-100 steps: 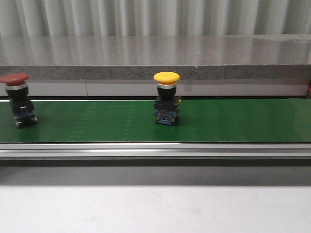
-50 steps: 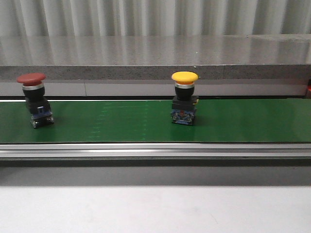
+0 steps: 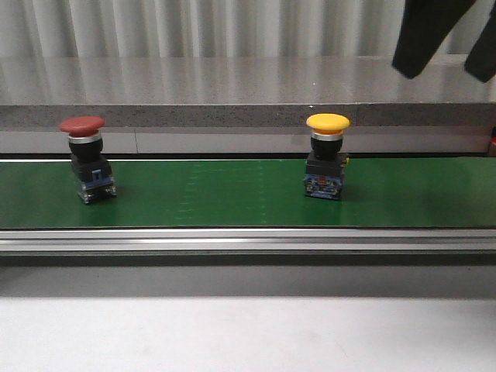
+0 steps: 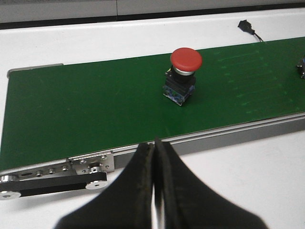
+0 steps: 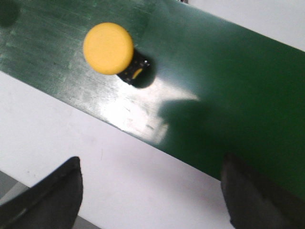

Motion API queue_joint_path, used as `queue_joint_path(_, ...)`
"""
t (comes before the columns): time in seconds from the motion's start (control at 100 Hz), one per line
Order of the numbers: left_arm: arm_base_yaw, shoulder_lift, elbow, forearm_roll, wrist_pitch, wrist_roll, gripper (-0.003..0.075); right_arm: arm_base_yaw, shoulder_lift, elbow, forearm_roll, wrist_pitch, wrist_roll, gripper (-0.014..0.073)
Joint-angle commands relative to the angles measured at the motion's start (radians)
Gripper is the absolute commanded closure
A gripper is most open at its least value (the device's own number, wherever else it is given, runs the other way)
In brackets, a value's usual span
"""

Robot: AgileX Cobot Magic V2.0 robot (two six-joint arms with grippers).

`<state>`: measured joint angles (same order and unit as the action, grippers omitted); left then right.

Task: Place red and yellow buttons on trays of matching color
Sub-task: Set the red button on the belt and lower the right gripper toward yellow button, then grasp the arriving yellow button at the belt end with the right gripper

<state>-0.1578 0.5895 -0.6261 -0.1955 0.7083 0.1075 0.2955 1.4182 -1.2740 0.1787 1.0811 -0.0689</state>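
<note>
1. Green conveyor belt (image 3: pixel 232 194): runs across the front view from side to side, edged by a silver rail (image 3: pixel 248 239) on the near side.
2. White surface (image 3: pixel 248 333): lies in front of the rail (bare in the part shown).
3. Grey speckled ledge (image 3: pixel 232 89): stands behind the belt, with pale corrugated wall panels (image 3: pixel 194 27) above it.
4. Red button (image 3: pixel 87 155): upright on the belt toward the left, cap uppermost.
5. Yellow button (image 3: pixel 327 164): upright on the belt, right of centre, well apart from the red one.
6. Left tool (image 4: pixel 155 157): fingers pressed together, holding nothing, over the near belt rail with the red button beyond it.
7. Right tool (image 5: pixel 152 191): fingers spread wide and empty, above the belt (dark arm parts show at the upper right of the front view), the yellow button below and ahead of it.
</note>
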Motion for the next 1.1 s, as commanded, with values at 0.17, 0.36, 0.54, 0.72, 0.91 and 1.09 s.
queue_joint_path(0.17, -0.01, 0.0, -0.026, -0.019, -0.064, -0.002, 0.074, 0.017, 0.131, -0.127, 0.02, 0.041, -0.117, 0.0)
queue_joint_path(0.36, -0.01, 0.0, -0.026, -0.019, -0.064, -0.002, 0.074, 0.017, 0.204, -0.168, 0.081, 0.032, -0.35, 0.0)
queue_joint_path(0.54, -0.01, 0.0, -0.026, -0.019, -0.064, -0.002, 0.074, 0.016, 0.259, -0.176, 0.08, -0.016, -0.415, 0.0)
queue_joint_path(0.72, -0.01, 0.0, -0.026, -0.019, -0.064, -0.002, 0.074, 0.014, 0.3, -0.176, 0.069, -0.086, -0.439, 0.0055)
queue_joint_path(0.91, -0.01, 0.0, -0.026, -0.019, -0.064, -0.002, 0.074, 0.003, 0.306, -0.176, 0.069, -0.092, -0.439, 0.0399)
queue_joint_path(1.09, -0.01, 0.0, -0.026, -0.019, -0.064, -0.002, 0.074, -0.002, 0.305, -0.176, 0.069, -0.095, -0.439, 0.0516)
